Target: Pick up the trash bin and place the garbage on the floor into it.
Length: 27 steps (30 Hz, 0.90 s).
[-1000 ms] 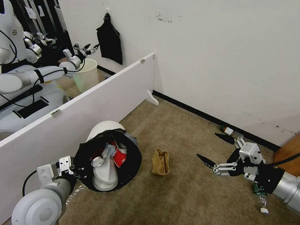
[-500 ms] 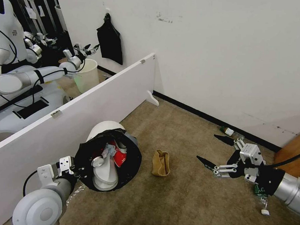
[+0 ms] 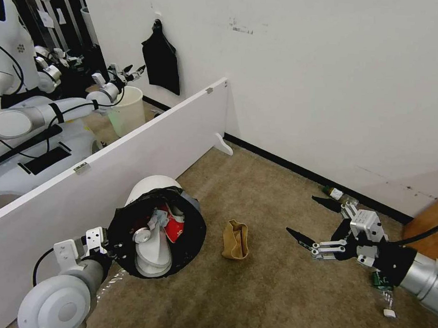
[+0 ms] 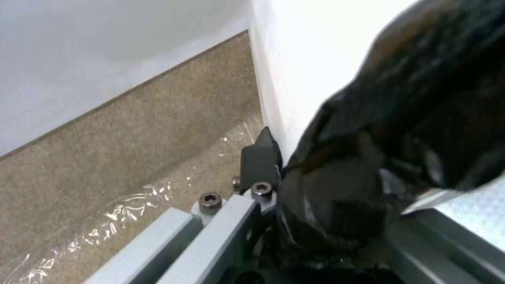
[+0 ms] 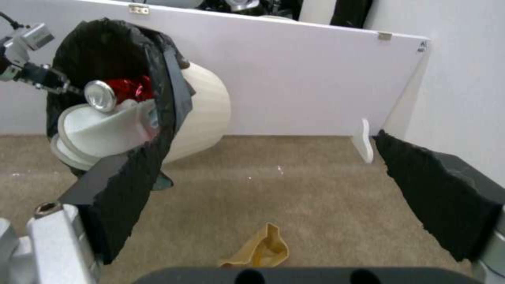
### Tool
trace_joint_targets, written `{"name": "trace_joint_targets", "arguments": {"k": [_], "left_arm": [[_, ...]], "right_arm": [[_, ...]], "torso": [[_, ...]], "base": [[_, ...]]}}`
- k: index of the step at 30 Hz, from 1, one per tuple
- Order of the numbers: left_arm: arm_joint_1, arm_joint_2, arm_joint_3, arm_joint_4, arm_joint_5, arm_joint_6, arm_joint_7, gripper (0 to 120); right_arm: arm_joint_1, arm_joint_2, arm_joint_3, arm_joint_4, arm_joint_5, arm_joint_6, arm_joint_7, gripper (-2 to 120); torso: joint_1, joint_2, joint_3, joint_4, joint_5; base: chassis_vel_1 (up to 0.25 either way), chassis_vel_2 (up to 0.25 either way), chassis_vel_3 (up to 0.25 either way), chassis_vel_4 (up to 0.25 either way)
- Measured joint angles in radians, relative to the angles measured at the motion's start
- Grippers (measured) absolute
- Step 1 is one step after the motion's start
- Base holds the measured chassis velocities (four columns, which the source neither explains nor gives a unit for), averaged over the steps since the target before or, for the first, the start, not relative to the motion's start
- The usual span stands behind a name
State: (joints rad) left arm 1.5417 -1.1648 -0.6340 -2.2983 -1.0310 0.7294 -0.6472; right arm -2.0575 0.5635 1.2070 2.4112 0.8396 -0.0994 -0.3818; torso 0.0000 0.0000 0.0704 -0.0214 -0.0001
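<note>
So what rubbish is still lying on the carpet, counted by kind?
Paper bag: 1
Bottles: 2, the wall bottle and the nearer bottle, partly hidden by the right arm
Total: 3

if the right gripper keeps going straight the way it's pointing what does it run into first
Probably the white partition panel: the open right gripper points at it, with bare floor between. Depth is unclear; aimed further left, it would meet the tilted trash bin instead.

no legible text, labels, brands or numbers anywhere
</note>
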Motion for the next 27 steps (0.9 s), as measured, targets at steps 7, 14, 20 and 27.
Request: {"name": "trace_joint_targets", "arguments": {"k": [7,14,20,27], "left_arm": [[0.004,-0.002,-0.001,-0.004,0.005,-0.001,0.001,0],[0.004,-0.001,-0.004,-0.006,0.005,-0.001,0.002,0],[0.004,-0.001,-0.004,-0.005,0.005,-0.001,0.004,0],[0.003,-0.001,-0.003,-0.002,0.005,-0.001,0.006,0]], "right_arm": [[-0.003,0.006,0.000,0.003,-0.004,0.003,-0.007,100],[0.001,0.007,0.005,0.004,0.000,-0.005,-0.015,100],[0.005,0.010,0.005,-0.001,0.001,-0.006,-0.032,100],[0.005,0.014,0.001,-0.004,0.000,-0.002,-0.036,100]], "torso": [[0.000,0.000,0.000,0.0000,0.0000],[0.000,0.000,0.000,0.0000,0.0000],[0.000,0.000,0.000,0.0000,0.0000],[0.000,0.000,0.000,0.0000,0.0001]], "base": [[0.000,0.000,0.000,0.000],[0.000,0.000,0.000,0.000],[0.000,0.000,0.000,0.000],[0.000,0.000,0.000,0.000]]}}
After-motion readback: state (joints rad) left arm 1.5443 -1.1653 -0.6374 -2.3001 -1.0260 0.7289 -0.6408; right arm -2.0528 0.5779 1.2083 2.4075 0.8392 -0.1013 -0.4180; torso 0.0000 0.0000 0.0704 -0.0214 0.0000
